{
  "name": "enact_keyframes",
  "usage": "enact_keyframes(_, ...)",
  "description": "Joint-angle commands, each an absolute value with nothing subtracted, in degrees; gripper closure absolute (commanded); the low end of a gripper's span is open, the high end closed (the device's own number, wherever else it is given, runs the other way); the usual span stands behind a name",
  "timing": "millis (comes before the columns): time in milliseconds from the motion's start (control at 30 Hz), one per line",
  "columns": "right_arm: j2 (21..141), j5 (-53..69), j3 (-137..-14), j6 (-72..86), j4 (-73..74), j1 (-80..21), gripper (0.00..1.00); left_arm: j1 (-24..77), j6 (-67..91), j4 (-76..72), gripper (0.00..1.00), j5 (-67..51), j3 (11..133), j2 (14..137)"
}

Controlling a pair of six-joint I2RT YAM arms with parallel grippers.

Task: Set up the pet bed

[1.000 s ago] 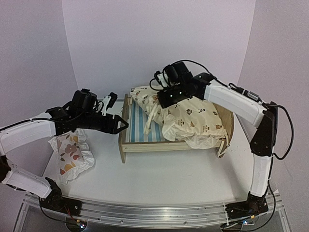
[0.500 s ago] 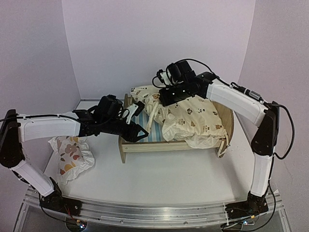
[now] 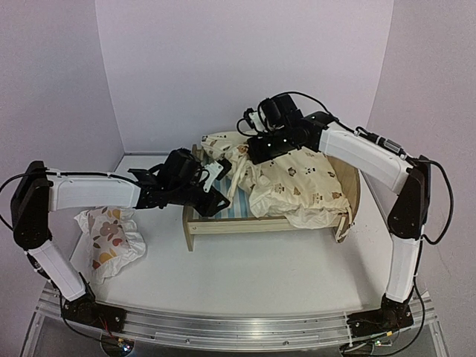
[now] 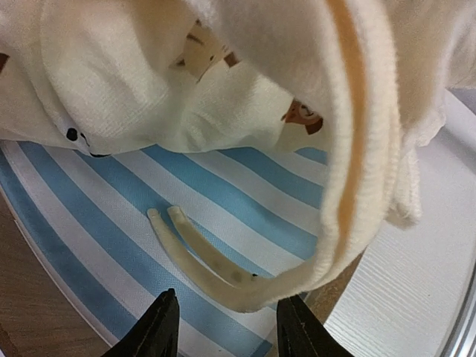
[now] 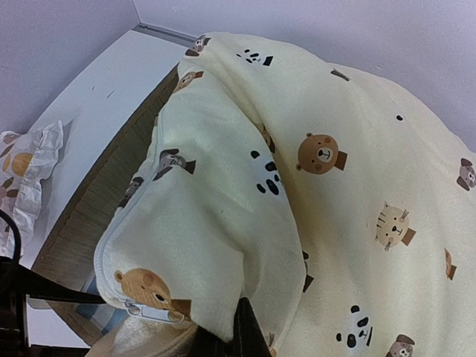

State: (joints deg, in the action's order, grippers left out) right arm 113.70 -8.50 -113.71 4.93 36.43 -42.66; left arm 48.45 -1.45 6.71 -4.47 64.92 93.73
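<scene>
The left gripper (image 4: 229, 331) has its two fingers apart and nothing is clamped between them. Just ahead of its fingertips a cream tie (image 4: 195, 253) lies doubled on the blue-and-white striped base (image 4: 111, 216), and the gripper seems placed to take it. Above and beyond the tie hangs the ruffled edge of the animal-print cushion (image 3: 297, 178).

The right gripper (image 5: 239, 327) is clenched on a fold of this cushion and holds that corner up. Below and beyond it, the rest of the cushion is bunched over the far part of the bed, toward the arched headboard.

The pet bed (image 3: 245, 225) stands on the table (image 3: 260, 275) directly under both grippers. Its frame is upright and its base is in place.

I judge the task as about half done. The cushion is on the bed, but it is not flat, and the base shows bare under the left gripper. What is left is to spread the cushion over the whole base and perhaps to arrange the ties. The small printed pillow (image 3: 111, 238) lies on the table behind the left gripper, well apart from the bed, and it is not yet placed.
</scene>
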Motion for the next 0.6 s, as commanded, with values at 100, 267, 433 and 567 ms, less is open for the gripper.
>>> enact_keyframes(100,109.19,-8.84,-112.13,4.21,35.16,-41.42,1.00,48.35,-4.64,0.47,0.59,-2.00,67.54,96.75)
enact_keyframes(267,108.74,-8.97,-111.32,3.96,35.08,-41.24,1.00,48.31,-5.17,-2.49,0.71,-1.68,66.42,96.54)
enact_keyframes(433,108.48,-8.63,-110.74,4.11,34.89,-41.17,1.00,48.35,-5.38,-2.39,0.91,-2.60,67.39,96.82)
enact_keyframes(567,107.95,-8.67,-110.40,4.02,34.89,-41.13,1.00,48.33,-4.55,0.78,0.99,-0.52,68.62,95.29)
